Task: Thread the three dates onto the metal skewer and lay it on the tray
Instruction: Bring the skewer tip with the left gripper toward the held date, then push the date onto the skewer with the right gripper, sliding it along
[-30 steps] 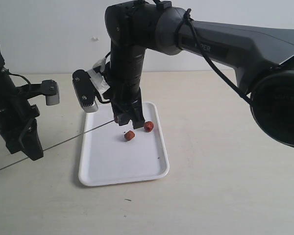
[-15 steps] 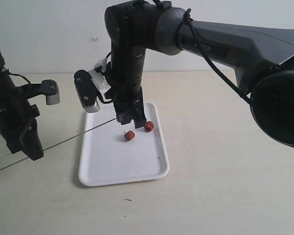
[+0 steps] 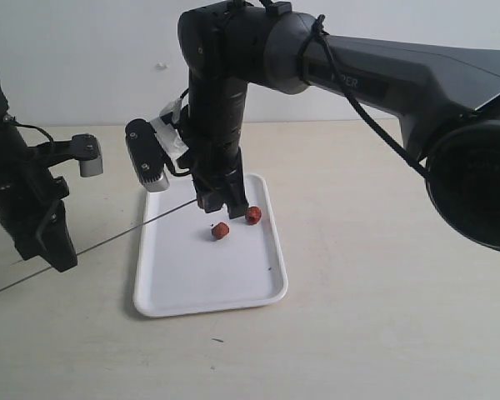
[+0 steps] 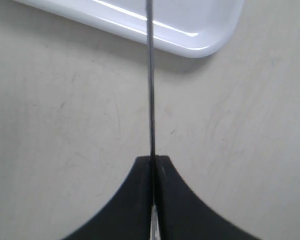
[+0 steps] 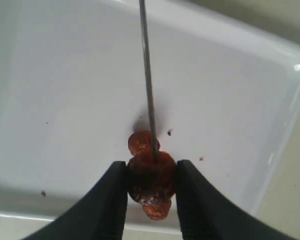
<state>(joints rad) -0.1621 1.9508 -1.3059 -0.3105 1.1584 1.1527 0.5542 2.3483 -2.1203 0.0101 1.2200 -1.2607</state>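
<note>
The left jaws are clenched partway along the skewer (image 3: pixel 108 242), holding it off the tabletop (image 3: pixel 383 317) with its tip reaching over the tray (image 3: pixel 208 287). The right jaws grasp one date (image 5: pixel 151 180) just above the tray, with the tip meeting its face. This looks like the first piercing. Two more dates (image 3: pixel 221 231) lie close together on the tray. Next, the held date likely needs a straight push along the rod, kept centred so the thin metal neither bends nor skids off.

A beige tabletop (image 3: pixel 383 292) meets a pale wall (image 3: pixel 83 58).
</note>
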